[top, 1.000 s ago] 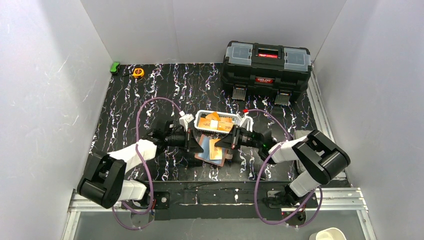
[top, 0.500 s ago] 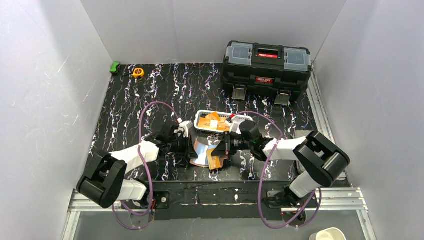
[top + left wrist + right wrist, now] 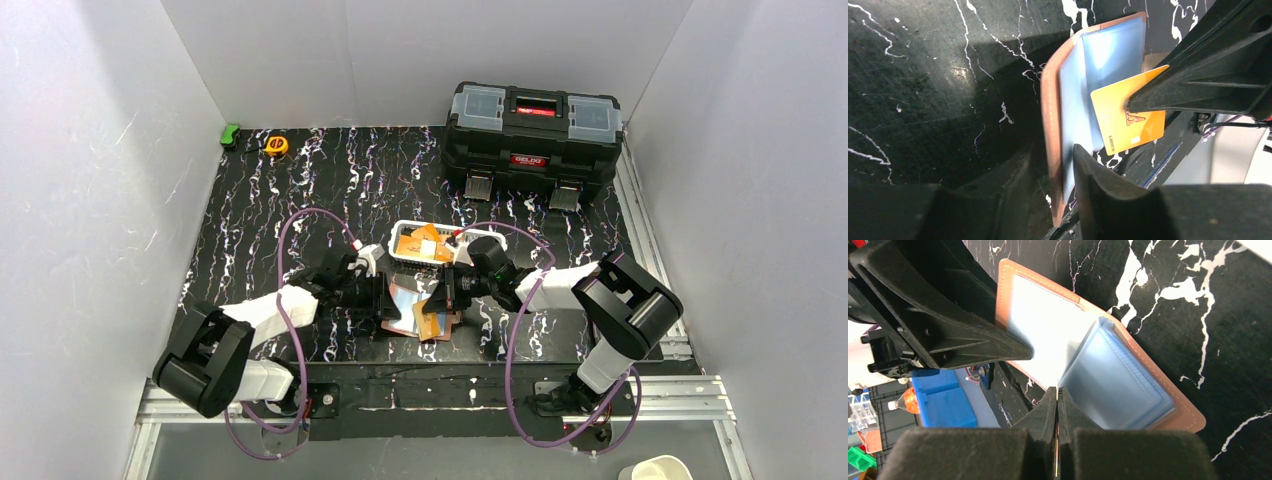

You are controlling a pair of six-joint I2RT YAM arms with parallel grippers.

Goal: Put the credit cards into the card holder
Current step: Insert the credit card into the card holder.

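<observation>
The table has a black top streaked with white and purple veins, walled in by white panels on three sides. At 1 o'clock, against the far edge, sits a black toolbox with grey lid compartments and a red handle. At 11 o'clock lies a yellow tape measure, with a small green object just beside it in the far corner. A white slotted basket stands near the centre. At 6 o'clock from the basket, the card holder is held open by the left gripper.
</observation>
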